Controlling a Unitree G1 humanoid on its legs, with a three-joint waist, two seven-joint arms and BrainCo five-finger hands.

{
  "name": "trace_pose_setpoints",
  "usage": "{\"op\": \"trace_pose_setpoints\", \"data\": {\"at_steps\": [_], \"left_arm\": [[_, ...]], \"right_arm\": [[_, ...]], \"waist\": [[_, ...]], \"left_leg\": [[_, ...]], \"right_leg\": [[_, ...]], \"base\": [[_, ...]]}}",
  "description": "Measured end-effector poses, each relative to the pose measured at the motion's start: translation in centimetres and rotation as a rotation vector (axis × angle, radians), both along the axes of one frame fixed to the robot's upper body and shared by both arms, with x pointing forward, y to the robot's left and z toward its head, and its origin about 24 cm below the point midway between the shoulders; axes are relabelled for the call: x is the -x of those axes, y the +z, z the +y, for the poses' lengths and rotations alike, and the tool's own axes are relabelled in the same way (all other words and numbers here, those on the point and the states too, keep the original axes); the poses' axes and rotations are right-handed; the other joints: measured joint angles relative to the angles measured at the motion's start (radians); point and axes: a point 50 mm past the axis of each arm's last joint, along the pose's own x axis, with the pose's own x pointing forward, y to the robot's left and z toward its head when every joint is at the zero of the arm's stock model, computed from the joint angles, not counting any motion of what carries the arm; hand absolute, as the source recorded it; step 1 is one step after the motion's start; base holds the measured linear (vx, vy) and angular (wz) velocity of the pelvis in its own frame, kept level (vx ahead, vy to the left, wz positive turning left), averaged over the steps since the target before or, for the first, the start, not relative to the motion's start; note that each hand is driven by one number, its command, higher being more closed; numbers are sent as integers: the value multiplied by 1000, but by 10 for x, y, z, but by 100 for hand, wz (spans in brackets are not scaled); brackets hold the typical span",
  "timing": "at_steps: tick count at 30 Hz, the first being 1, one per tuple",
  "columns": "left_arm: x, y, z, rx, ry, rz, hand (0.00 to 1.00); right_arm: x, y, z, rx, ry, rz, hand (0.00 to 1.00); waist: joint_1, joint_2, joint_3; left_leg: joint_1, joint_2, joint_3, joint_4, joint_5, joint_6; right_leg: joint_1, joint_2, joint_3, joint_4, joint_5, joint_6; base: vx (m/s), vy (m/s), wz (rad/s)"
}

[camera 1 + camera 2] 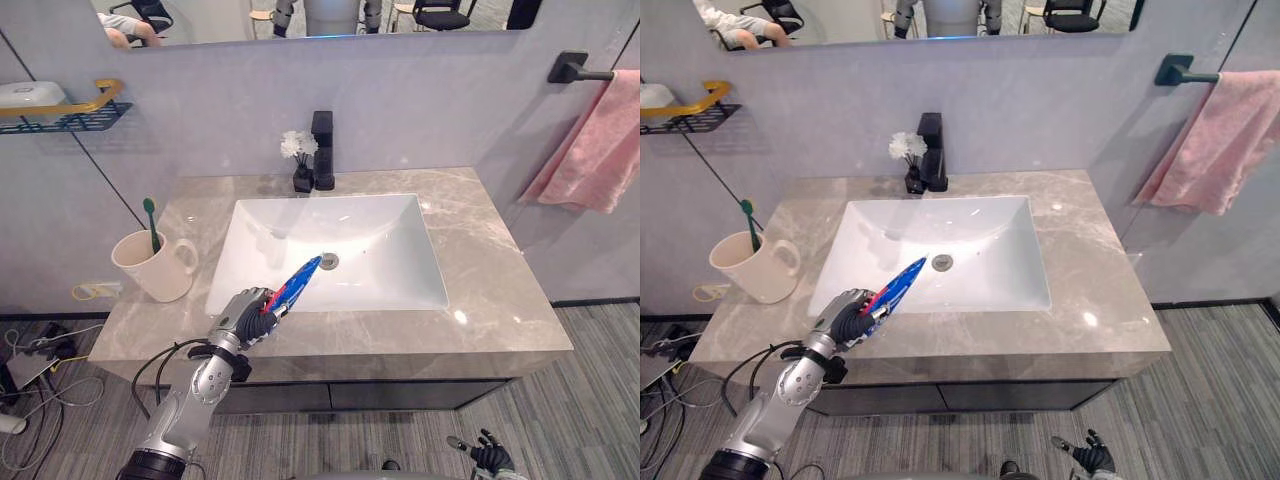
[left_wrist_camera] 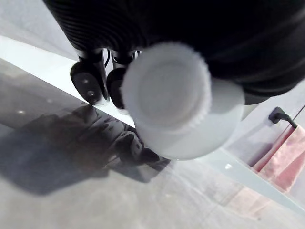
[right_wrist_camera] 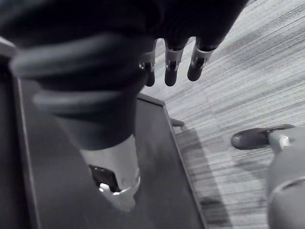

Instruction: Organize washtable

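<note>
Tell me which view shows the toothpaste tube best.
Left eye view: the whole blue toothpaste tube juts from the left hand over the sink. Right eye view matches; left wrist view shows its white cap end-on.

The robot's right hand [image 3: 195, 21] hangs over a floor, seen from very close. Its dark ribbed cover [image 3: 71, 62] takes up the upper corner, large and blurred. Beside it the silver fingers [image 3: 170, 67] with dark tips point down in a row, straight and relaxed, with nothing between or under them. A thick blurred part, dark above and silver at its end, sits apart from them, too close to tell more. Beyond the fingers lies a grey carpet floor [image 3: 248, 86] with fine stripes. A dark flat panel [image 3: 162, 191] with a pale edge beside the carpet is the front of the washstand's cabinet.
</note>
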Motion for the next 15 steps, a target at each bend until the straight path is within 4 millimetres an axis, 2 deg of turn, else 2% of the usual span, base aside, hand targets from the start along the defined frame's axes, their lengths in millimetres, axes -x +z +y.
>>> {"op": "trace_pose_setpoints", "data": {"at_steps": [4,7,9,11,12,14,15], "left_arm": [[-1,8,-5,62,35,-50,100],[5,16,2,142,142,-107,100],[8,18,4,160,172,-128,100],[14,21,6,200,203,-146,100],[15,22,6,209,208,-151,100],[18,22,5,234,222,-155,100],[19,22,5,239,224,-153,100]], "right_arm": [[-4,22,-15,85,-57,-105,0],[-16,46,-23,142,-105,-239,0],[-21,66,-30,195,-120,-323,0],[-29,99,-41,283,-132,-452,0],[-30,108,-43,300,-136,-487,0],[-37,139,-47,367,-130,-608,0],[-40,146,-47,384,-122,-637,0]], "waist": [[-3,-4,0],[-1,-5,0],[1,-4,1],[-2,-3,0],[-2,-4,0],[-4,-7,-1],[-3,-8,-2]], "left_leg": [[-2,1,19,0,-1,0],[-2,8,50,13,-12,-1],[-3,12,64,33,-24,-1],[-2,14,82,37,-28,-1],[-2,14,84,37,-28,-1],[-1,15,91,39,-29,-1],[-2,15,95,39,-29,-1]], "right_leg": [[-15,5,22,0,5,0],[-24,14,53,1,13,-1],[-25,17,67,1,15,-4],[-30,20,82,0,20,-4],[-31,20,85,0,21,-4],[-41,21,92,0,23,-4],[-44,22,96,0,23,-5]], "base": [[-19,6,-16],[-23,0,-34],[-34,6,-24],[-43,2,-18],[-36,2,-15],[-44,-1,-11],[-44,-2,-14]]}}
